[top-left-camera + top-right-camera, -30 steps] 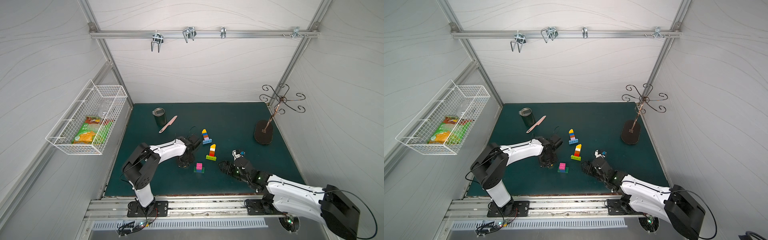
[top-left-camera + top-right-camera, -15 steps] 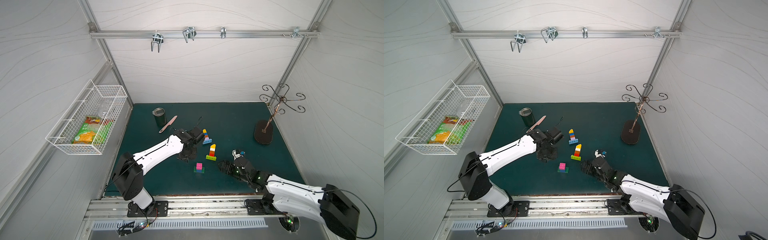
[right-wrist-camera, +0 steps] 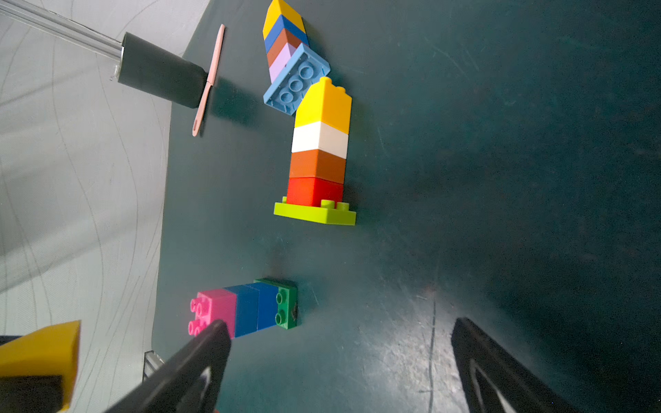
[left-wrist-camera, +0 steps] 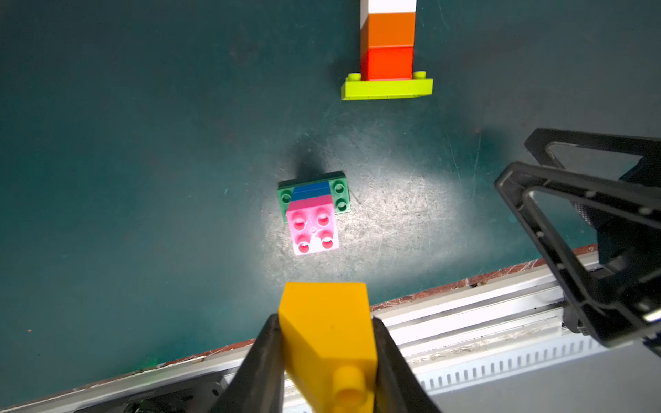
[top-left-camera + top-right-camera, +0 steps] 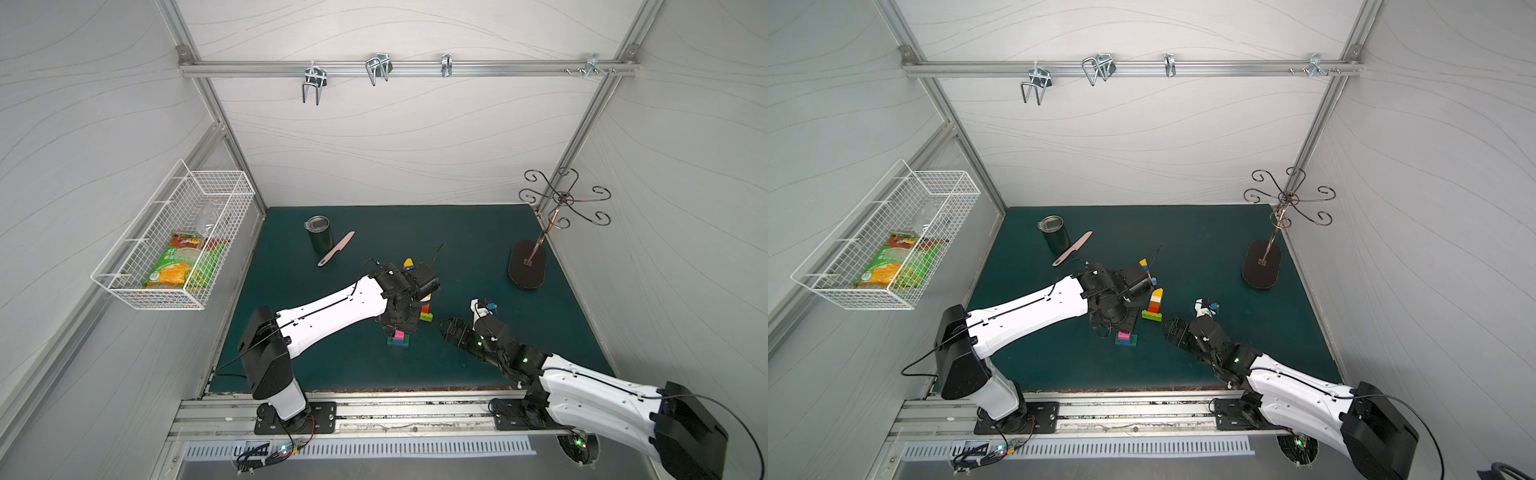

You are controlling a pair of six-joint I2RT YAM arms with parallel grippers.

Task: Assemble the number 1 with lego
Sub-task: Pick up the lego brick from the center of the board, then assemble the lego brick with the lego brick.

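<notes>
One yellow brick [image 4: 323, 343] sits clamped in the left gripper [image 4: 325, 323].

In a top view the left arm's wrist [image 5: 399, 286], at mid-frame, covers most of the lime-based tower [image 5: 426, 317] and much of the far tower [image 5: 408, 262], while the left wrist picture's edge cuts off the lime-based tower at its white brick and the studded end of the yellow brick [image 4: 325, 329].
</notes>
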